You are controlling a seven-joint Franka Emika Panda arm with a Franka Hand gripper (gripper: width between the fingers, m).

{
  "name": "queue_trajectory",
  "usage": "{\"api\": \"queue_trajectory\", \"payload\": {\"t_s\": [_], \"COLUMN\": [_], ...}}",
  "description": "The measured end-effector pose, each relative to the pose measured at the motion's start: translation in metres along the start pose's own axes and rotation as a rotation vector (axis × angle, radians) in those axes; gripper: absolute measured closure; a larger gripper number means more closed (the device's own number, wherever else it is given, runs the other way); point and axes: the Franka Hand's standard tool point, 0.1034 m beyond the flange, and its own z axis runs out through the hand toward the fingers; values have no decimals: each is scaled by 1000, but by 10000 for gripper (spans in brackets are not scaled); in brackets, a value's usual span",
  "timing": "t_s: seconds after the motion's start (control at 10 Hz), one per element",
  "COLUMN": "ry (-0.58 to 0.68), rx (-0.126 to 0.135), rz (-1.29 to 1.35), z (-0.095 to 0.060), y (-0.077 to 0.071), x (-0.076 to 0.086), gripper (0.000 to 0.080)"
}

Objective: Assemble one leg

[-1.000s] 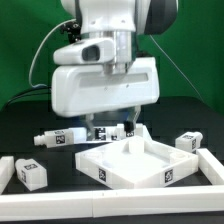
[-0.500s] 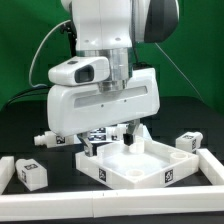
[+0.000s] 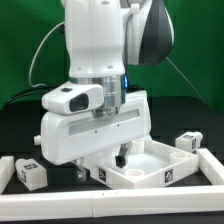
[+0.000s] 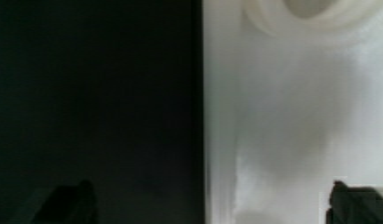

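Where the black tabletop (image 3: 20, 135) reaches its near edge, a low white rail (image 3: 120, 194) crosses the exterior view and turns back at both ends. Far to that view's left, at about nine o'clock from the tray, a small white tagged block (image 3: 30, 172) lies just behind the rail. The white tray-like piece (image 3: 150, 165) sits in the middle. The arm's broad white wrist housing (image 3: 95, 125) blocks its ten-o'clock side and everything behind it. The leg (image 3: 187, 143) rests on the tabletop just beside the tray's two-o'clock corner, well apart from the gripper.

The gripper (image 3: 102, 167) points down, low over the tray's eight-o'clock side. In the wrist view the dark fingertips (image 4: 72, 205) stand far apart. The jaws are spread wide and hold nothing. The tray's edge runs between them, with bare tabletop on one side and white tray with a round recess (image 4: 312, 8) on the other.
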Motion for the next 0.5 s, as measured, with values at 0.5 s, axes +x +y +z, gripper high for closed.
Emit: {"api": "queue_trajectory", "payload": {"t_s": [0.5], "ry": [3], "rx": [-2], "rz": [0], "z": [-2], "y": [1], "x": [1], "gripper": [407]}}
